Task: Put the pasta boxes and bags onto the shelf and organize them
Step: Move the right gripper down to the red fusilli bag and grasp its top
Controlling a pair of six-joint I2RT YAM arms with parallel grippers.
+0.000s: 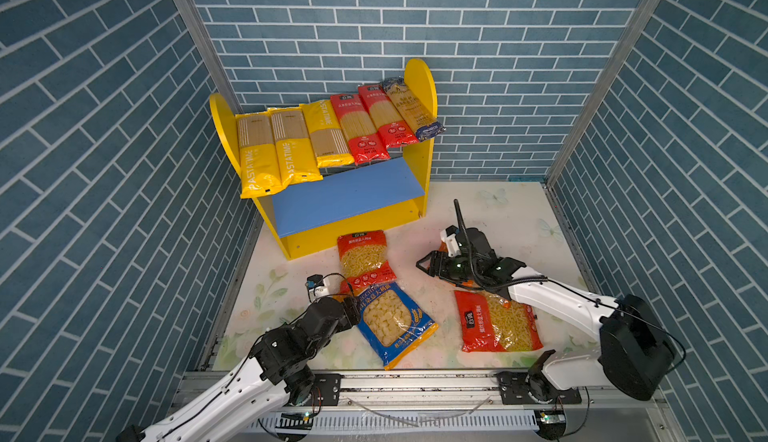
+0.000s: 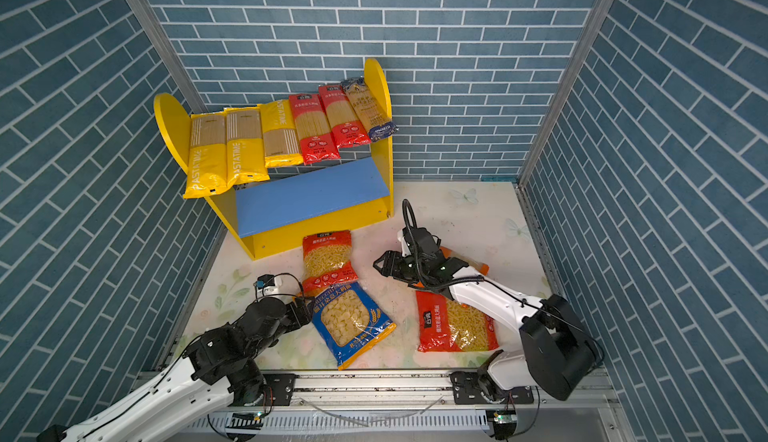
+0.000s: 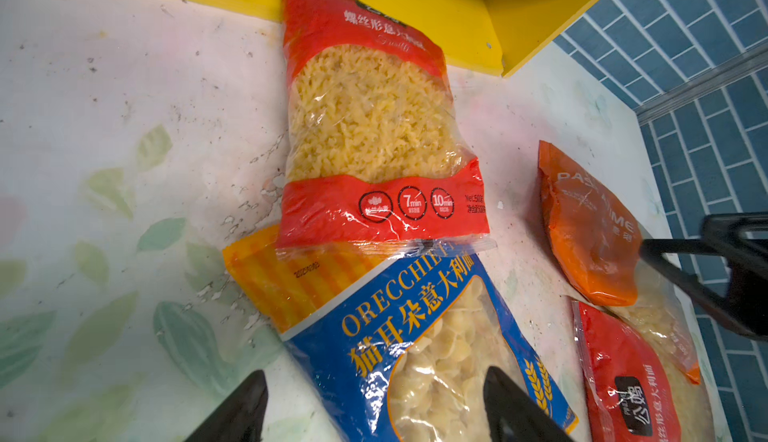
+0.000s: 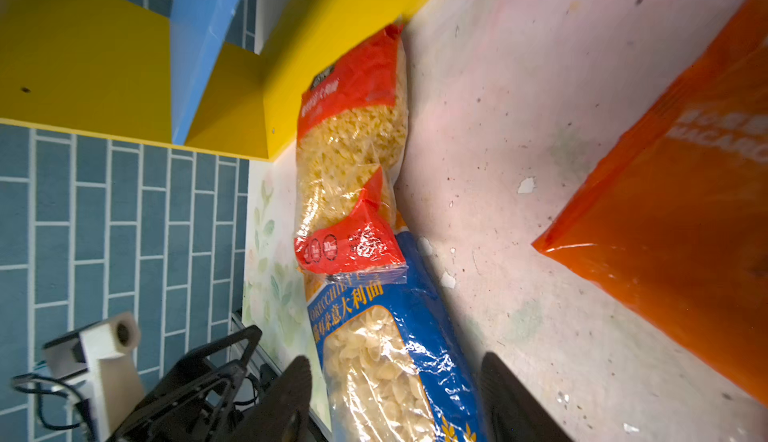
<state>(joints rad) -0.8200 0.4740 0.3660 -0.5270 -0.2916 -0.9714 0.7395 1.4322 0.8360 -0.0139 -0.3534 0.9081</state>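
Observation:
The shelf [image 1: 345, 228] [image 2: 311, 228] carries several long spaghetti packs on its upper board: yellow [image 1: 274, 149], red [image 1: 370, 124] and dark-blue [image 1: 411, 107]. Its blue lower board [image 1: 345, 195] is bare. A red short-pasta bag [image 1: 363, 259] [image 3: 374, 120] lies against the shelf base, overlapping a blue orecchiette bag [image 1: 395, 323] [image 3: 415, 336]. My left gripper [image 1: 355, 305] [image 3: 374, 411] is open at that blue bag's left edge, jaws not yet around it. My right gripper [image 1: 420, 263] [image 4: 395, 398] is open and holds nothing, above an orange bag [image 3: 590, 228] [image 4: 673, 211]. Another red bag [image 1: 494, 323] lies under the right arm.
Blue brick-pattern walls close in on three sides. A metal rail [image 1: 415, 382] runs along the table's front edge. The floral table cover [image 1: 507, 211] shows between the shelf and the right wall. The spaghetti packs overhang the upper board's front.

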